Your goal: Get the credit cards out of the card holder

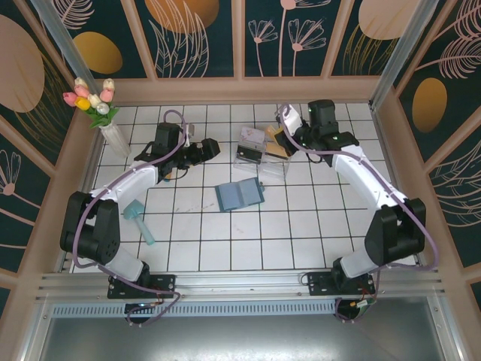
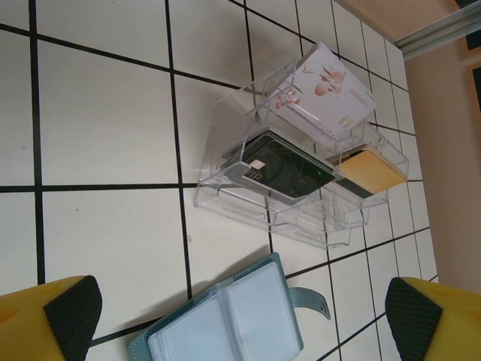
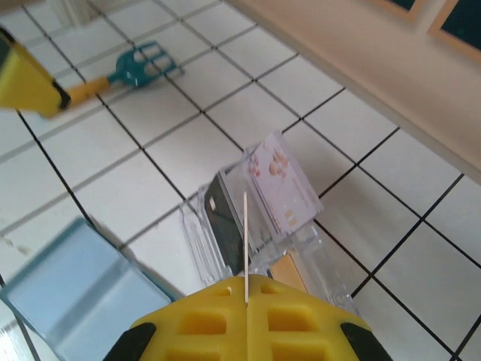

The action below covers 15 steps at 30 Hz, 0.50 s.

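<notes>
The card holder (image 1: 239, 194) lies open on the tiles at the centre, its blue-grey pockets (image 2: 225, 327) facing up and its strap to one side. My right gripper (image 1: 284, 140) hovers over the clear plastic box (image 1: 263, 156), shut on a thin credit card (image 3: 246, 237) seen edge-on and upright. Inside the box are a white patterned card (image 2: 323, 94), a dark card (image 2: 282, 167) and a yellowish-gold card (image 2: 372, 171). My left gripper (image 1: 207, 150) is open left of the box, with its pads (image 2: 71, 316) spread wide above the card holder and nothing between them.
A teal fork-like tool (image 1: 139, 218) lies at the left near the left arm. A vase of tulips (image 1: 101, 113) stands at the back left corner. Wooden walls enclose the tiled table on three sides.
</notes>
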Motion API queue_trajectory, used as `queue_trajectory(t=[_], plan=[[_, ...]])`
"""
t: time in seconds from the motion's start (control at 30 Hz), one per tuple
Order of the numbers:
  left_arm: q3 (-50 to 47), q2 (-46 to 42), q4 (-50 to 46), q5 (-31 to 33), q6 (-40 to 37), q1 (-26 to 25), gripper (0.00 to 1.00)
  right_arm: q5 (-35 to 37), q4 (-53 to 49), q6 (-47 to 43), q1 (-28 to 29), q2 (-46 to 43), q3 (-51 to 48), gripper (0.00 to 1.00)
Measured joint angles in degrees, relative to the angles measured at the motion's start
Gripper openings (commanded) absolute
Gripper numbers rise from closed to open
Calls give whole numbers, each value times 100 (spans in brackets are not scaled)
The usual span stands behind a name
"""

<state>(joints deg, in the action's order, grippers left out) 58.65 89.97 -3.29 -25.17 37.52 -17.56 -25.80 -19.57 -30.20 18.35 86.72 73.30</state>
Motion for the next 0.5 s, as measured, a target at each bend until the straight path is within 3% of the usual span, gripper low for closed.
queue_trajectory(t=[0.5], plan=[[0, 94, -83, 15, 0, 0, 98, 402, -822, -2175, 0, 1095, 643, 0]])
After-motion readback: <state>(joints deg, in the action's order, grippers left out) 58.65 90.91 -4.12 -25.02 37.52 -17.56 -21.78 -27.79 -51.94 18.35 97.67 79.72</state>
